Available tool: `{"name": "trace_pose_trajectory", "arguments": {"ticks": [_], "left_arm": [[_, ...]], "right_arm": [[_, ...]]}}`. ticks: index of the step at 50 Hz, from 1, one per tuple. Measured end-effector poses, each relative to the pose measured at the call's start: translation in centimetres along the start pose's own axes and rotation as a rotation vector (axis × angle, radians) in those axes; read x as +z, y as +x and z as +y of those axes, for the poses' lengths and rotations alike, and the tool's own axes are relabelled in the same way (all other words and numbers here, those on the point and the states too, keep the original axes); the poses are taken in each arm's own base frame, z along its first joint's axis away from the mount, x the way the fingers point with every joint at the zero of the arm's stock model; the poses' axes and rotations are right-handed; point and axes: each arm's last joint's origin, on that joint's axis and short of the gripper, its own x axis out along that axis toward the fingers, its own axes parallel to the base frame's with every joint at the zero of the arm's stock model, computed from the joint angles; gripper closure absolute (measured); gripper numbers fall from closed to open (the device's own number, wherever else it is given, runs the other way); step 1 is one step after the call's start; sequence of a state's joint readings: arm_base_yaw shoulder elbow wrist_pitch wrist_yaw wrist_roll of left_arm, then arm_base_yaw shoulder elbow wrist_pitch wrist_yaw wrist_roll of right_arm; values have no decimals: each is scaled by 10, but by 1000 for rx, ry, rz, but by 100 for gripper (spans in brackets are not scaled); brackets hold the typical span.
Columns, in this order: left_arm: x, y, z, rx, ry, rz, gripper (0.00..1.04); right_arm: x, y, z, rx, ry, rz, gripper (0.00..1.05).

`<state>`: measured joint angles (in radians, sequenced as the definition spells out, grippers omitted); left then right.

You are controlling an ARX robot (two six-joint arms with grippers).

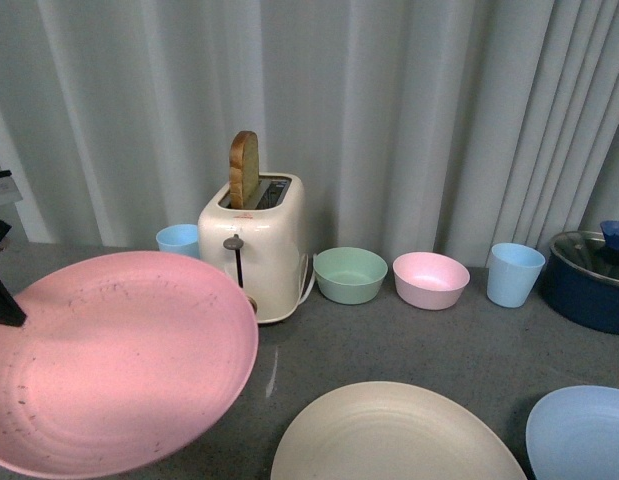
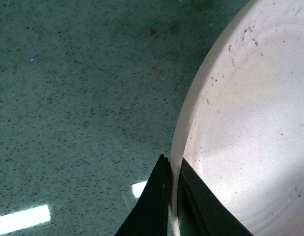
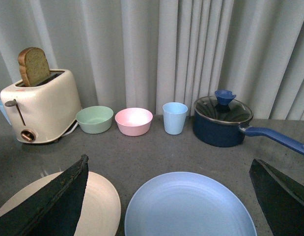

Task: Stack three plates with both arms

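The pink plate [image 1: 119, 360], rim pinched in the left jaws, looks lifted and next needs carrying right onto the cream plate [image 1: 394, 435]; right jaws hang spread.

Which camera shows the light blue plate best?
The right wrist view: the light blue plate shows almost whole, cut only by the frame's edge. The front view catches only a part at its lower right corner; the left wrist view shows none.

My front camera looks across the counter [image 1: 389, 340] toward the curtain [image 1: 409, 120]; right wrist shares its toaster [image 1: 257, 245] (from further right); left wrist looks straight down, close on the pink plate [image 2: 240, 123].
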<state>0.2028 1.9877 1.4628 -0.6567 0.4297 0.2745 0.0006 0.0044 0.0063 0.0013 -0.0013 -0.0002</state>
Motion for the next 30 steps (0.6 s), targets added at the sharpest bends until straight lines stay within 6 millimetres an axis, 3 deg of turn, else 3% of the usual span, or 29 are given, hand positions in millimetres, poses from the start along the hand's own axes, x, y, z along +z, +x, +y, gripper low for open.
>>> {"name": "trace_pose_trajectory", "arguments": {"ticks": [7,16,20,30], "left_arm": [[-1,6,-28,-38,29,13,101],[-10,33,-64,-95,65,62,101],[-14,47,-90,-126,96,82,101],[-17,66,-127,-163,130,105,101]], "right_arm": [[0,0,0,0,0,0,7],[0,0,0,0,0,0,7],[0,0,0,0,0,0,7],[0,0,0,0,0,0,7]]}}
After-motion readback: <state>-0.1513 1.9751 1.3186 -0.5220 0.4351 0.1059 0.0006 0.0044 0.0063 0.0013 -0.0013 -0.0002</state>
